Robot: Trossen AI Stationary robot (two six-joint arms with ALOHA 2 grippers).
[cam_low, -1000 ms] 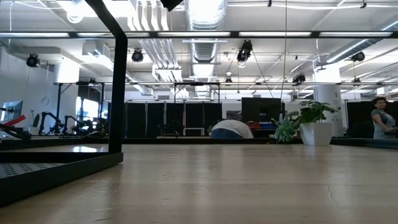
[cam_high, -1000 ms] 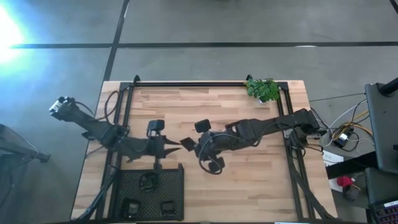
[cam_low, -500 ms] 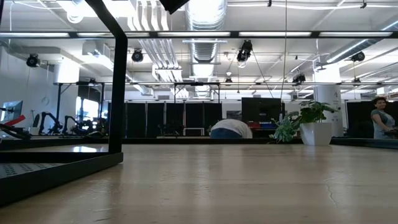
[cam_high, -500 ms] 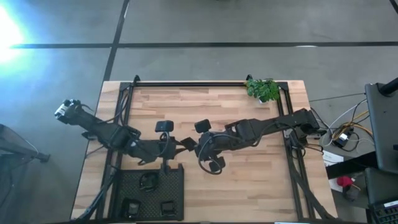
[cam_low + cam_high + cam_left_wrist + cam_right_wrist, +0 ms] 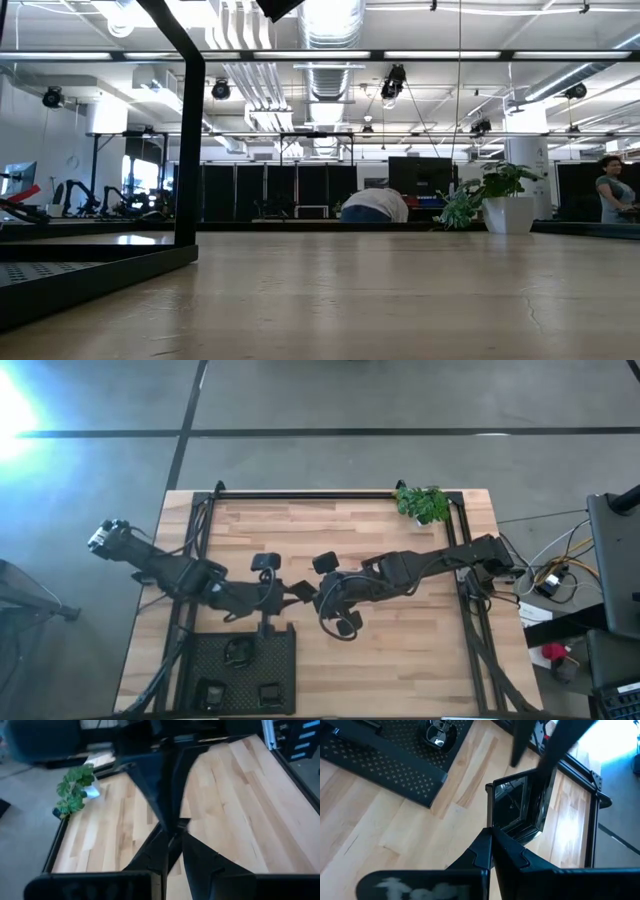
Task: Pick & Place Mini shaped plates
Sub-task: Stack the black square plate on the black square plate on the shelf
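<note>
A small black square plate (image 5: 302, 592) stands on edge in the air between my two grippers over the middle of the table. My left gripper (image 5: 291, 591) reaches it from the table's left and my right gripper (image 5: 316, 598) from the right. Only my right gripper is shut on it. In the right wrist view the plate (image 5: 515, 805) faces the camera with its glossy hollow side. The black mesh tray (image 5: 243, 670) lies at the near edge, with a round dish (image 5: 238, 652) and two other small dark dishes in it. My left gripper (image 5: 172, 837) has its two fingers part open around a corner of the plate (image 5: 174, 824), slanting down from the table's left; the plate is clear of the table and on edge. My right gripper (image 5: 492, 832) pinches the opposite lower edge (image 5: 495, 826) of the plate between its fingertips, slanting down from the right. The left arm's fingers (image 5: 520, 745) show at the plate's far edge.
A small green plant (image 5: 422, 503) stands at the table's far edge, also in the left wrist view (image 5: 75, 790). A black frame (image 5: 300, 494) runs around the table top. Bare wood (image 5: 400, 650) lies right of the tray. The low view shows only the tray's edge (image 5: 90, 268).
My left gripper has moved toward the table's right, up to the plate that my right gripper holds, and now has its fingers around it. The plate and my right gripper have stayed in place.
</note>
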